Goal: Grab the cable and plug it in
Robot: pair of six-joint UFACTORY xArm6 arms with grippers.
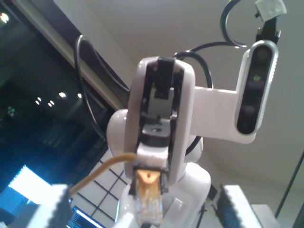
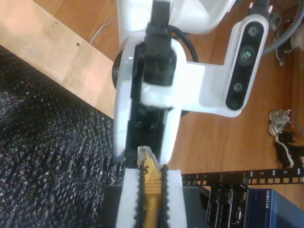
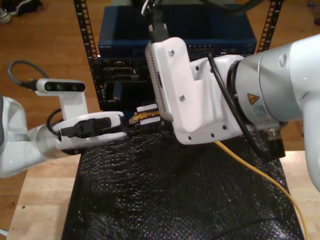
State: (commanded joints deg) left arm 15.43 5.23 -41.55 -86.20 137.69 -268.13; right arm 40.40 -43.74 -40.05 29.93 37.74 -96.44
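Second wrist view: my second gripper (image 2: 151, 175) clamps cable (image 2: 151, 190); my first gripper (image 1: 145, 203) spread wide. Grab done. Plugging pending, judged target rack (image 3: 175, 32), exterior view 12 o'clock.

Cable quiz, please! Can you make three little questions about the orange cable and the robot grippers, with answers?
1. True or false: my second gripper is clamped on the cable.
2. What colour is the mat under the arms? A black, B red, C green.
3. Fill in: the jaws of my first gripper stand ____.
Key: 1 true; 2 A; 3 open.
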